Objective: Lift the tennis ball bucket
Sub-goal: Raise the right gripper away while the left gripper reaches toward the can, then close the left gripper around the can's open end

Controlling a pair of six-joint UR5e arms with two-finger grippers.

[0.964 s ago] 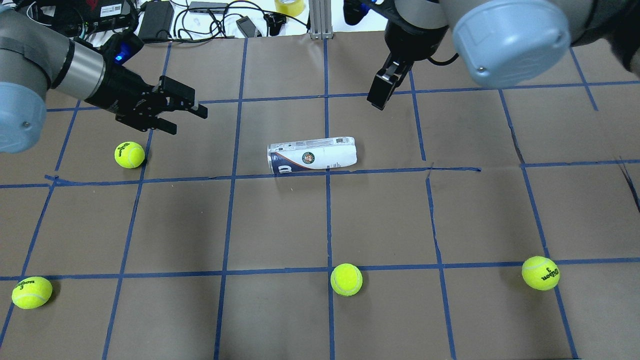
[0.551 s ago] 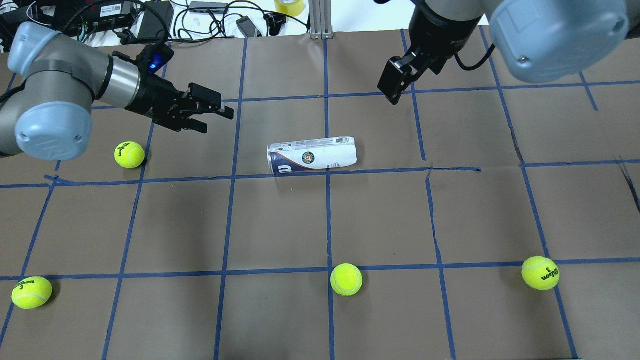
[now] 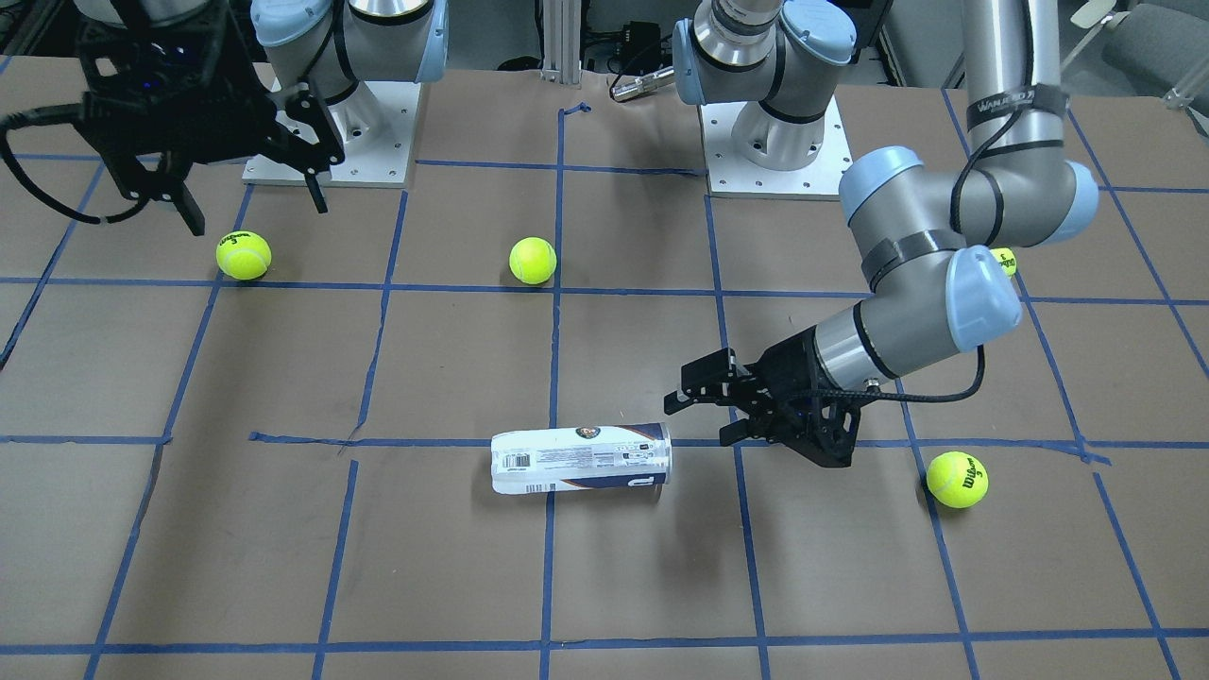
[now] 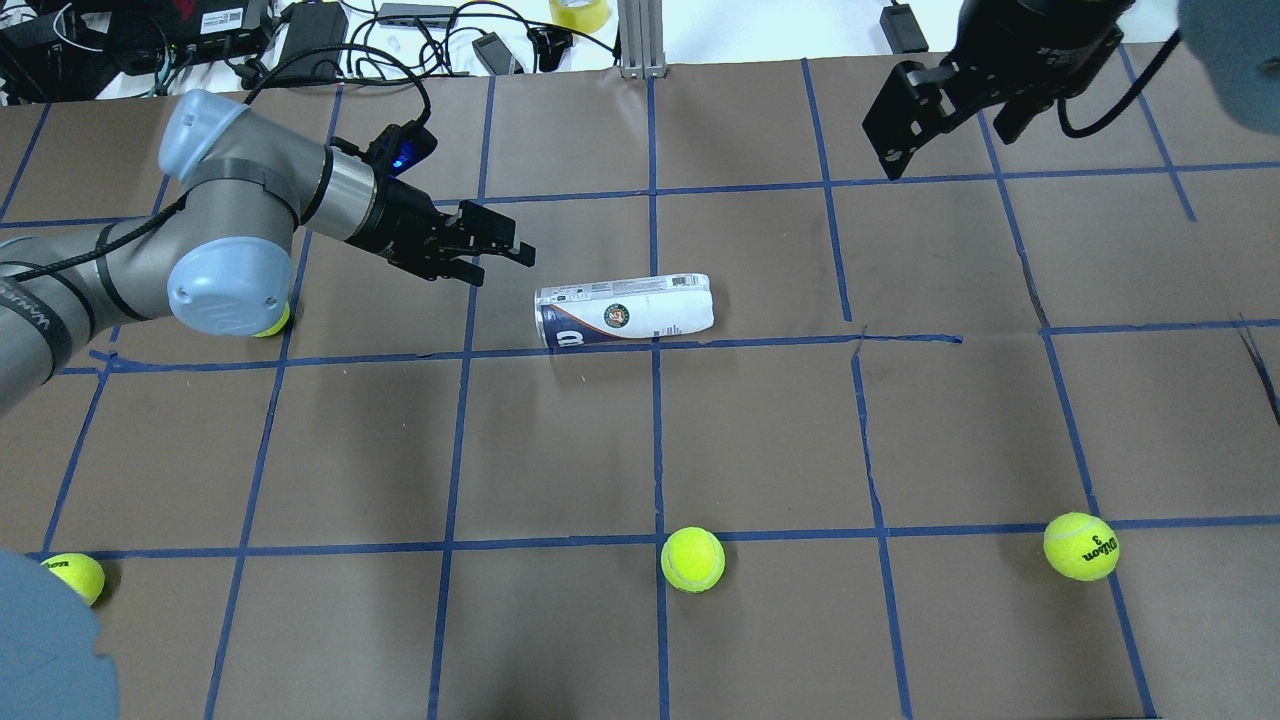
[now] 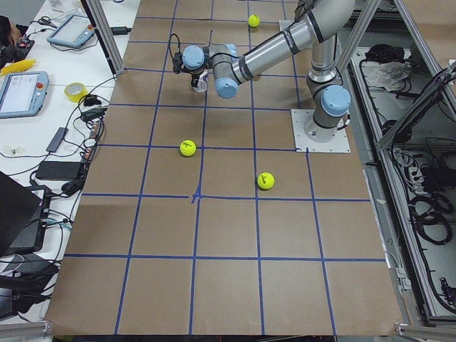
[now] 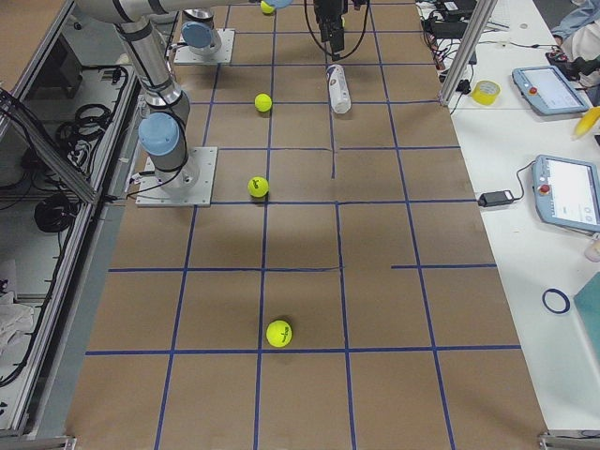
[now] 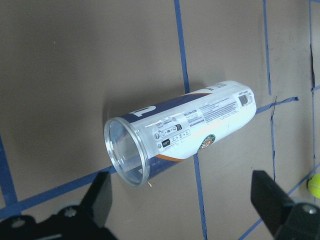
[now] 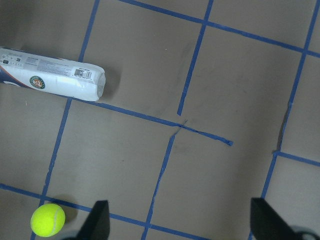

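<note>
Left claw [image 4: 505, 268], spread wide, has closed in on the open end of the clear-plastic, white-labelled tennis ball bucket [image 4: 625, 311], which lies sideways mid-table [image 4: 760, 430]. Right claw [image 3: 255, 210], also wide, has backed off to the far right. Likely a left-arm grasp next.

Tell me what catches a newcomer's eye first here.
The tennis ball bucket lies on its side at mid-table, its open end toward the left gripper, which hovers just off it with fingers open. The right gripper hangs high, far off to the robot's right, also open; yellow-green tennis balls dot the table.
</note>
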